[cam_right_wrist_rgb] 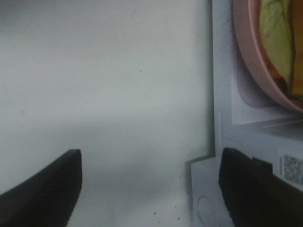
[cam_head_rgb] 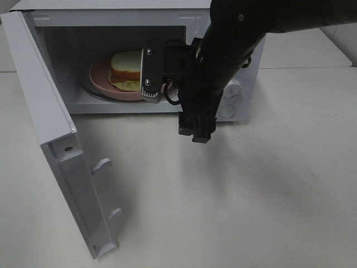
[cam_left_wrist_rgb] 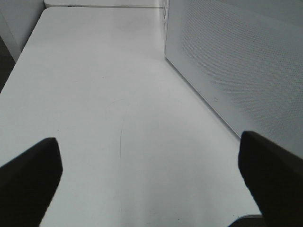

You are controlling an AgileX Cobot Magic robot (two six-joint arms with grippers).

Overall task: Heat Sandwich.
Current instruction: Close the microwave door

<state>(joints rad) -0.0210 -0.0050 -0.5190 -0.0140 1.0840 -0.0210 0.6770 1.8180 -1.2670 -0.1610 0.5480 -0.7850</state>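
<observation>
Shutting the microwave door (cam_head_rgb: 78, 190) on the plated sandwich (cam_head_rgb: 125, 70) likely demands that the right gripper (cam_right_wrist_rgb: 149, 163), jaws spread wide and empty, clear its swing path first.

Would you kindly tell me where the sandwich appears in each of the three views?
Exterior high: the sandwich lies on the pink plate inside the open microwave.
Left wrist: not in it.
Right wrist: the sandwich on the pink plate, just past the microwave's front sill.
Shared landmark: the white table, in all three views.
</observation>
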